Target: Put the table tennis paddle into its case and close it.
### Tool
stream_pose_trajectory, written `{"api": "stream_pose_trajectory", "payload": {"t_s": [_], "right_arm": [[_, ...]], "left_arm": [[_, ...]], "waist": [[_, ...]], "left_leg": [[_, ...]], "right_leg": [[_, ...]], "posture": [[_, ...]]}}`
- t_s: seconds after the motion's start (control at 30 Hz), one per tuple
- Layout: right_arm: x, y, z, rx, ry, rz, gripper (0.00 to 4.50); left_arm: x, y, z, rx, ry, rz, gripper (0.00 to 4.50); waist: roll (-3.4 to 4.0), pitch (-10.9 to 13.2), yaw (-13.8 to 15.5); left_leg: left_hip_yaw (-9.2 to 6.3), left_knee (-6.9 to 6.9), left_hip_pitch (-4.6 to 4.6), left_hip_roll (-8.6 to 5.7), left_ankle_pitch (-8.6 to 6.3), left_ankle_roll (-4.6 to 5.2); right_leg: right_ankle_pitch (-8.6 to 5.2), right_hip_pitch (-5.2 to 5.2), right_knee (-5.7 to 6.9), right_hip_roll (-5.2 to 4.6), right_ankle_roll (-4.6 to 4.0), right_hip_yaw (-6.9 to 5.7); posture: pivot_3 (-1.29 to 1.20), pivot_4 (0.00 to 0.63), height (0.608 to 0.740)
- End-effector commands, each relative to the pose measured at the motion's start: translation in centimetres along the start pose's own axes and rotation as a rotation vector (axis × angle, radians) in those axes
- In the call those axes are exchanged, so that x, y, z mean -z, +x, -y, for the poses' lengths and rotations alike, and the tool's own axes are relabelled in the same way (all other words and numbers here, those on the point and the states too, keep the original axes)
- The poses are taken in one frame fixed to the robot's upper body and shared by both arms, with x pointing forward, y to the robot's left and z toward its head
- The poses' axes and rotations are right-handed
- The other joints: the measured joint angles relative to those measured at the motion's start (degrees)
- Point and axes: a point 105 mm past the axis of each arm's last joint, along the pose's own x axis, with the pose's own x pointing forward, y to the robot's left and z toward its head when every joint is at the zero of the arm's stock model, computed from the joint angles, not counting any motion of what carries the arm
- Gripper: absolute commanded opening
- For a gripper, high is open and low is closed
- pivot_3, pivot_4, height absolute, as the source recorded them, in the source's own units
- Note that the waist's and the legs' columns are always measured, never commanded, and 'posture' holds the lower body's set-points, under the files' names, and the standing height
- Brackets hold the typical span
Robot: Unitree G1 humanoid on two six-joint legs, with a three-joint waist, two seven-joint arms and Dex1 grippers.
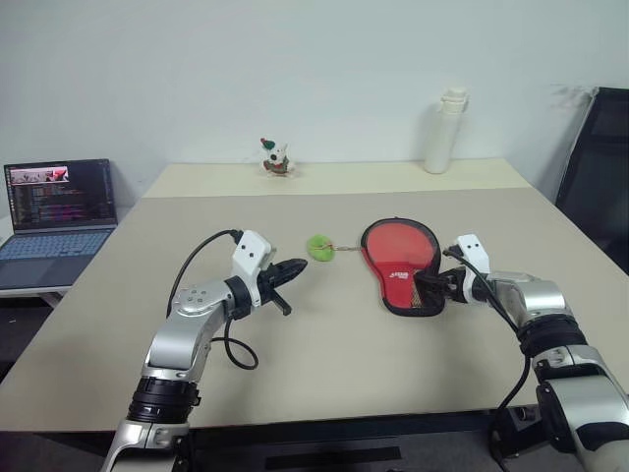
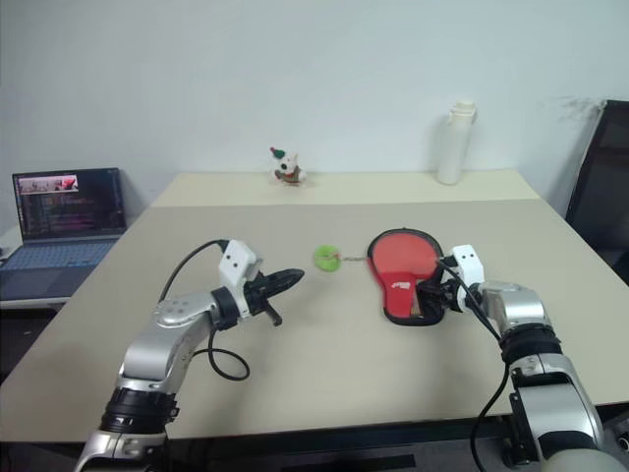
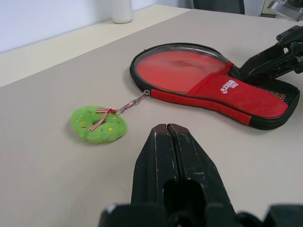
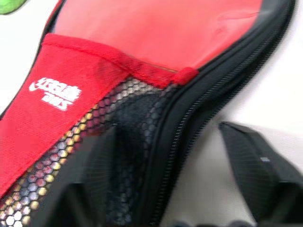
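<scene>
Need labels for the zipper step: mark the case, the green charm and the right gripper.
case (image 1: 401, 271): left eye view, on its red logo panel.
green charm (image 3: 98, 124): left wrist view, middle of the plush.
right gripper (image 1: 436, 288): left eye view, between its fingertips at the case's narrow end.

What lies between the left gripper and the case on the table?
In the left wrist view, the green zipper charm lies between the left gripper and the case, joined to it by a small chain.

A beige table (image 1: 324, 334) is standing before a plain white wall (image 1: 295, 69). An open laptop (image 1: 57, 211) is glowing on a lower surface beside it, while a white bottle (image 1: 444, 131), a small plush figure (image 1: 276, 157) and a black chair (image 1: 598, 182) are occupying the far side.
</scene>
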Motion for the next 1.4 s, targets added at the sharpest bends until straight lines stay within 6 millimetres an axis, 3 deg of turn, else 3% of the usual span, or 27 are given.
{"api": "stream_pose_trajectory", "payload": {"t_s": [0.03, 0.17, 0.27, 0.53, 0.67, 0.83, 1.23, 1.4], "right_arm": [[0.9, 1.1, -1.2, -0.037, -0.011, -0.047, 2.29], [1.3, 1.4, -2.2, -0.094, -0.014, -0.073, 0.98], [1.5, 1.2, -5.1, -0.243, -0.072, -0.102, 0.06], [1.1, 0.0, -10.3, -0.402, -0.108, -0.082, 0.02], [1.8, -1.0, -13.3, -0.461, -0.111, -0.081, 0.02], [3.1, -2.3, -15.5, -0.478, -0.071, -0.081, 0.02], [6.7, -5.5, -15.9, -0.429, 0.033, -0.134, 0.02], [6.7, -5.5, -15.7, -0.400, 0.065, -0.123, 0.02]], "left_arm": [[-1.3, -0.6, 0.0, 0.003, 0.035, 0.041, 0.00], [-0.7, -1.2, 0.2, 0.037, 0.025, 0.026, 0.00], [1.1, -3.0, 0.6, 0.090, 0.027, -0.033, 0.00], [2.5, -5.8, 2.5, 0.245, 0.008, -0.116, 0.00], [2.6, -6.6, 3.3, 0.293, 0.003, -0.136, 0.00], [2.6, -6.9, 3.6, 0.300, -0.003, -0.142, 0.00], [5.2, -7.9, 3.0, 0.308, -0.024, -0.169, 0.00], [6.2, -8.0, 2.7, 0.307, -0.024, -0.172, 0.00]], "waist": [[0.00, -0.01, -0.10], [-0.03, -0.04, -0.41], [-0.03, -0.05, -0.84], [-0.04, -0.05, -1.18], [-0.04, -0.05, -1.30], [-0.05, -0.06, -1.22], [-0.08, -0.07, -0.96], [-0.11, -0.09, -0.95]], "left_leg": [[0.03, 0.00, 0.04, 0.00, 0.00, 0.00], [0.14, 0.00, 0.19, 0.02, 0.00, -0.01], [0.29, -0.03, 0.23, 0.04, 0.00, -0.01], [0.51, -0.12, 0.12, 0.18, -0.03, -0.01], [0.56, -0.14, 0.14, 0.21, -0.04, -0.01], [0.56, -0.12, 0.15, 0.21, -0.04, -0.02], [0.57, -0.11, 0.10, 0.15, -0.07, -0.06], [0.60, -0.11, 0.09, 0.14, -0.08, -0.06]], "right_leg": [[0.00, 0.00, 0.04, 0.02, 0.00, 0.02], [-0.01, 0.01, 0.17, 0.10, -0.02, 0.15], [-0.01, -0.04, 0.19, 0.14, -0.04, 0.32], [-0.09, -0.28, 0.22, 0.15, -0.16, 0.79], [-0.24, -0.32, 0.24, 0.16, 0.08, 0.84], [-0.26, -0.31, 0.26, 0.15, 0.12, 0.85], [-0.28, -0.31, 0.17, 0.08, 0.14, 0.83], [-0.28, -0.31, 0.14, 0.08, 0.14, 0.85]], "posture": [[0.00, 0.150, 0.740], [0.00, 0.150, 0.740], [0.00, 0.150, 0.740], [0.00, 0.150, 0.740], [0.00, 0.150, 0.740], [0.00, 0.150, 0.740], [0.00, 0.150, 0.740], [0.00, 0.150, 0.740]]}}
